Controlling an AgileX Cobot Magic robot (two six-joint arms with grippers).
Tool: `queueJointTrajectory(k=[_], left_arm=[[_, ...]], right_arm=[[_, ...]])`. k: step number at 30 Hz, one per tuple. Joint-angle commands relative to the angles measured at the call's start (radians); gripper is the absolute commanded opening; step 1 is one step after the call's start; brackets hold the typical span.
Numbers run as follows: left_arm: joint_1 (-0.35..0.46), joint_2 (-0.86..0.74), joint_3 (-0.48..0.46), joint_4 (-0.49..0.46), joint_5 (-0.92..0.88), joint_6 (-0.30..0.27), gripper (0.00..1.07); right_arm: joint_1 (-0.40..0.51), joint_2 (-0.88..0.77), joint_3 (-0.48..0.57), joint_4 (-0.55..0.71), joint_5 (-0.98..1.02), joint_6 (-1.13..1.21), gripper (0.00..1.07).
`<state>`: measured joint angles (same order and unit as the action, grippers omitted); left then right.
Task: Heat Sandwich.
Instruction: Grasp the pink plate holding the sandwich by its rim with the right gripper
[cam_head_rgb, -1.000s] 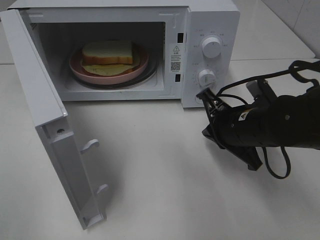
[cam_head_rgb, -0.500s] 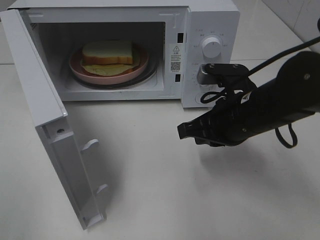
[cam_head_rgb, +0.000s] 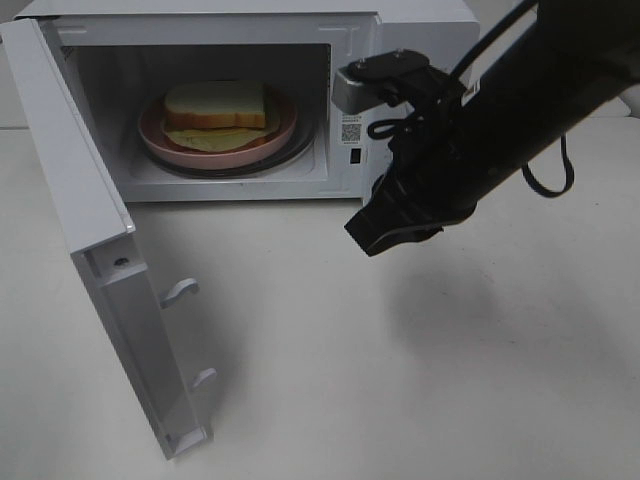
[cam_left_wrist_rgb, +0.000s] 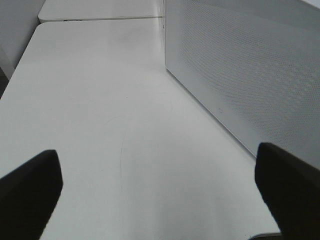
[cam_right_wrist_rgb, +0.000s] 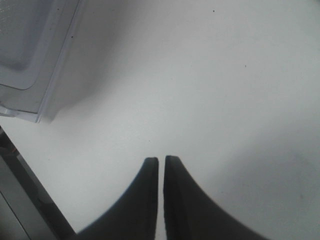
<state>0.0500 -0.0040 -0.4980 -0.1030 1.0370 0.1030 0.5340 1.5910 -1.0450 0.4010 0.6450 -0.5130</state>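
Observation:
The sandwich (cam_head_rgb: 215, 104), white bread with a tan crust, lies on a round pink plate (cam_head_rgb: 285, 132) inside the open microwave (cam_head_rgb: 345, 25). My right gripper (cam_head_rgb: 372, 238) hangs above the table just in front of the oven's right side, level with the cavity's right edge. Its arm covers the control panel. In the right wrist view the right gripper (cam_right_wrist_rgb: 161, 161) has its two dark fingers pressed nearly together with nothing between them. My left gripper (cam_left_wrist_rgb: 157, 155) is spread wide open and empty over bare table beside the microwave's perforated side wall (cam_left_wrist_rgb: 240, 70).
The microwave door (cam_head_rgb: 95, 250) swings far out to the left front, with two latch hooks (cam_head_rgb: 180, 290) on its inner edge. Bare table shows below the right gripper. White table (cam_head_rgb: 350, 400) stretches in front of the oven.
My right arm has lifted and swung left, from beside the lower knob to in front of the control panel. Its gripper has stayed shut. The sandwich and door have not moved.

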Motion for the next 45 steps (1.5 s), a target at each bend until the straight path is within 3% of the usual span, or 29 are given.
queueJointTrajectory(k=[1,7,12,22,32,37,45], left_arm=[[-0.008,-0.022,0.004,-0.002,-0.006,-0.002,1.03],[-0.008,-0.022,0.004,-0.002,-0.006,-0.002,1.03],[-0.008,-0.022,0.004,-0.002,-0.006,-0.002,1.03],[-0.008,-0.022,0.004,-0.002,-0.006,-0.002,1.03],[-0.008,-0.022,0.004,-0.002,-0.006,-0.002,1.03],[-0.008,-0.022,0.004,-0.002,-0.006,-0.002,1.03],[-0.008,-0.022,0.004,-0.002,-0.006,-0.002,1.03]], right_arm=[[-0.001,-0.008,-0.078,-0.080,0.104,-0.035,0.08],[-0.001,-0.008,-0.168,-0.283,0.220,-0.168,0.08],[-0.001,-0.008,-0.179,-0.372,0.231,-0.364,0.09],[-0.001,-0.008,-0.179,-0.401,0.230,-0.956,0.12],[-0.001,-0.008,-0.179,-0.401,0.224,-1.050,0.16],[0.003,-0.008,-0.179,-0.389,0.206,-1.027,0.31],[0.003,-0.005,-0.179,-0.388,0.118,-0.829,0.70]])
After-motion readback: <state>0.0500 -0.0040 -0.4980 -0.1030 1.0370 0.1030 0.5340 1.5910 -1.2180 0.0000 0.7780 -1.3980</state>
